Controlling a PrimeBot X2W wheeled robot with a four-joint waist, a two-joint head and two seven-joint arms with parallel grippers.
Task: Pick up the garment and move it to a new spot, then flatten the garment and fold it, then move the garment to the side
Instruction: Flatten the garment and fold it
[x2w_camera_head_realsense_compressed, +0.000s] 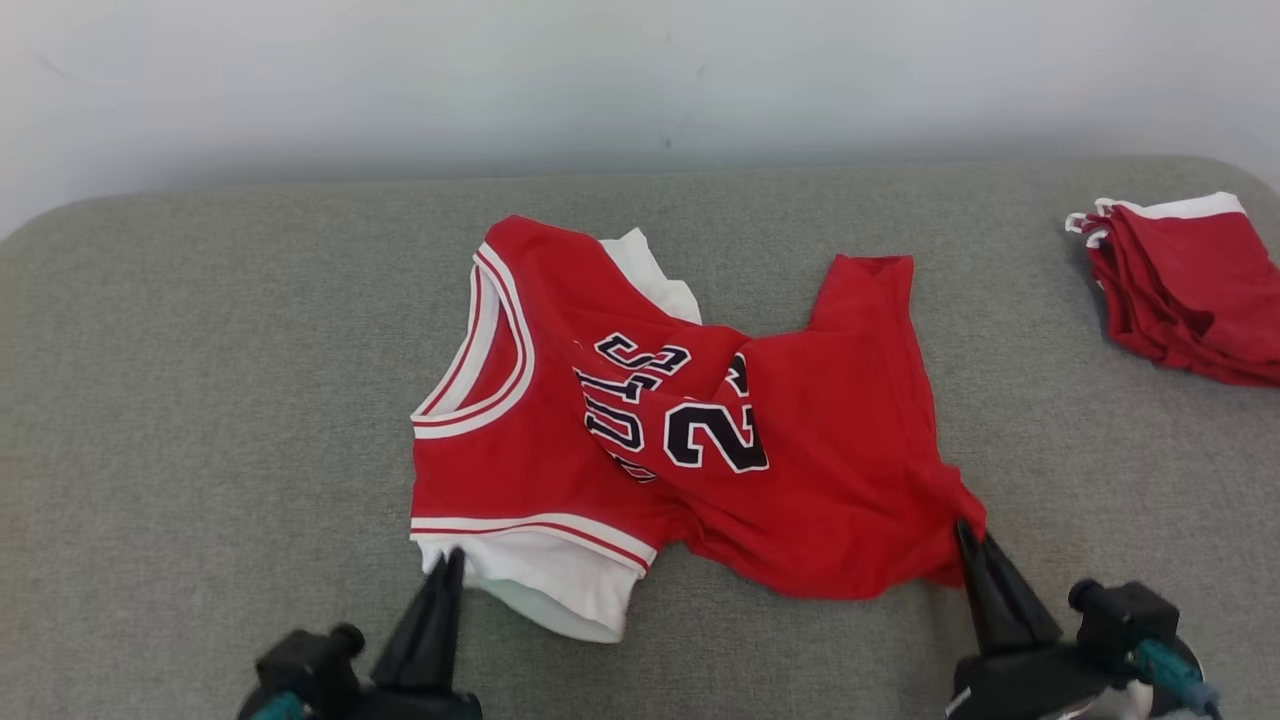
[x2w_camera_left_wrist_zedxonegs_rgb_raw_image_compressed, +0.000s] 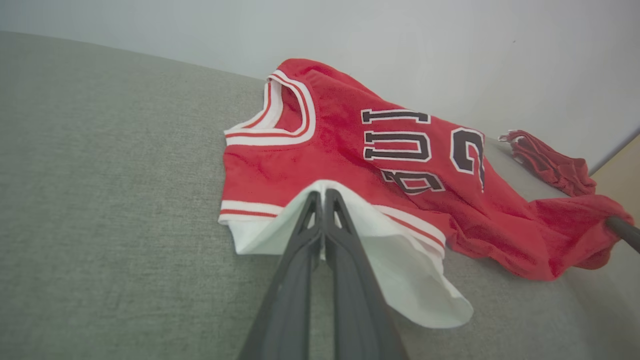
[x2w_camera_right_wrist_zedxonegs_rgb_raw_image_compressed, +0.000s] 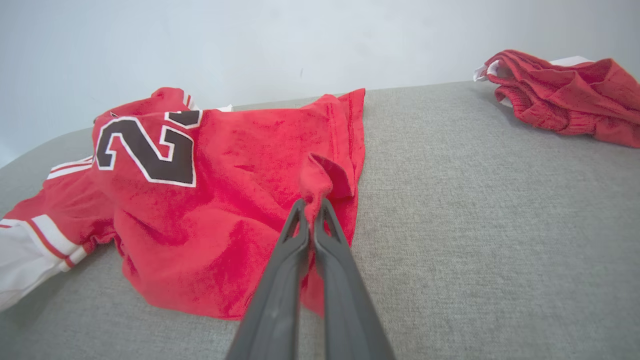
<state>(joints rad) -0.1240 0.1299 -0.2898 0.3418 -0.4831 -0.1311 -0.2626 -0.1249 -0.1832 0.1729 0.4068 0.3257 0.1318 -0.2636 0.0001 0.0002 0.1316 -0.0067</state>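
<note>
The garment (x2w_camera_head_realsense_compressed: 800, 450) is a red basketball jersey with white trim, dark numbers and a white sleeve, lying rumpled in the middle of the grey cushion. My left gripper (x2w_camera_head_realsense_compressed: 452, 560) is shut on the garment's white sleeve at its near left corner; the left wrist view shows the garment (x2w_camera_left_wrist_zedxonegs_rgb_raw_image_compressed: 350, 145) with the left gripper (x2w_camera_left_wrist_zedxonegs_rgb_raw_image_compressed: 321, 194) pinching the white cloth. My right gripper (x2w_camera_head_realsense_compressed: 967, 530) is shut on the red hem at the near right corner; in the right wrist view the garment (x2w_camera_right_wrist_zedxonegs_rgb_raw_image_compressed: 225, 200) bunches up between the right gripper (x2w_camera_right_wrist_zedxonegs_rgb_raw_image_compressed: 312, 204) tips.
A pile of folded red clothes (x2w_camera_head_realsense_compressed: 1190, 290) sits at the far right of the grey cushion (x2w_camera_head_realsense_compressed: 200, 400), also seen as the red pile (x2w_camera_right_wrist_zedxonegs_rgb_raw_image_compressed: 565, 95) in the right wrist view. A pale wall runs behind. Bare cushion lies to the left and in front.
</note>
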